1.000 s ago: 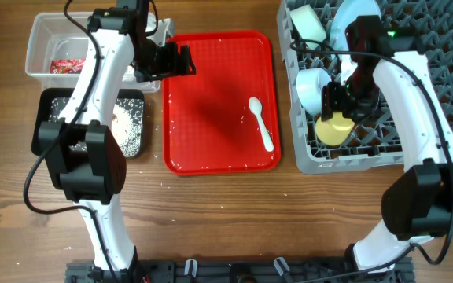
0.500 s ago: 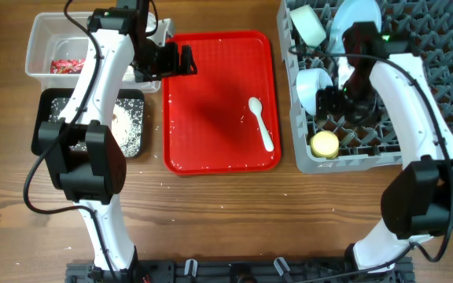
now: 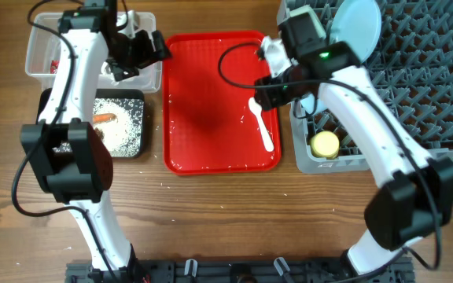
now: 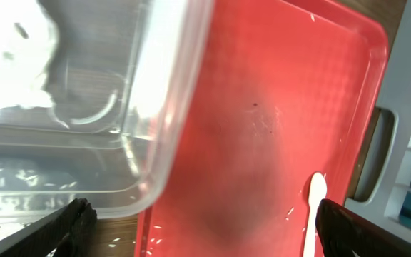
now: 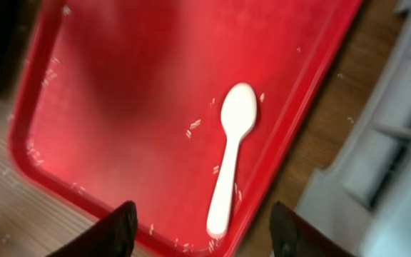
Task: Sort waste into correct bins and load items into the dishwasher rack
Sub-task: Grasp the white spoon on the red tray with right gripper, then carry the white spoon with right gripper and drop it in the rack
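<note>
Right gripper point(image 5: 204, 214): fingers spread wide, nothing held, hanging over the right half of the flat red plastic tray point(image 3: 203, 118). White plastic spoon point(image 5: 227, 160): lying flat on that tray, just to the near side of the gripper in the overhead view and touched by neither finger. Its long axis runs far to near, with the bowl at the far end and the handle tip at the near end, turned slightly to the right. In the right wrist view the spoon falls within the gap between the two fingers, and its handle crosses their closing line almost squarely. A descent with little or no wrist rotation therefore appears enough to bracket the handle. The gripper is still well above the tray. Loose white rice grains point(image 5: 191, 128) lie scattered beside the handle. Large square grey plastic dishwasher rack point(image 3: 439, 79): directly right of the tray and the likely destination, so the carry would be short. Left gripper point(image 4: 204, 210): likewise spread and empty, at the far left by the rim of the clear plastic tub point(image 4: 170, 78), well apart from the spoon. The right arm is clearly the nearer.
</note>
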Action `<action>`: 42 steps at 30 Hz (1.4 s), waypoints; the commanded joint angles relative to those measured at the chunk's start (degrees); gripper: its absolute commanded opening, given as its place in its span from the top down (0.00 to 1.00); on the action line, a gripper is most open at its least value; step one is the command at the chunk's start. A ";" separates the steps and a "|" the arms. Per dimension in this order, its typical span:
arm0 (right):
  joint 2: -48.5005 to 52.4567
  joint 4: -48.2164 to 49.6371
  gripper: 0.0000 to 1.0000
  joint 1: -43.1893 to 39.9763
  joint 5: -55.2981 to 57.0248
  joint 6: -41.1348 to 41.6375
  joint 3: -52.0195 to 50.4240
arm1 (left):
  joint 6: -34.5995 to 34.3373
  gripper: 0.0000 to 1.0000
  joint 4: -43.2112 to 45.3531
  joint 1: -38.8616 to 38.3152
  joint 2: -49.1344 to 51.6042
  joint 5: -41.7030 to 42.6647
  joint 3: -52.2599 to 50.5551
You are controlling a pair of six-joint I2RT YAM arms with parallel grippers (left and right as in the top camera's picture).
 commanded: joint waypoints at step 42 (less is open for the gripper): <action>10.14 -1.07 0.96 -0.28 -3.80 6.16 8.83 | -1.36 0.00 0.00 0.15 -0.52 -0.11 0.68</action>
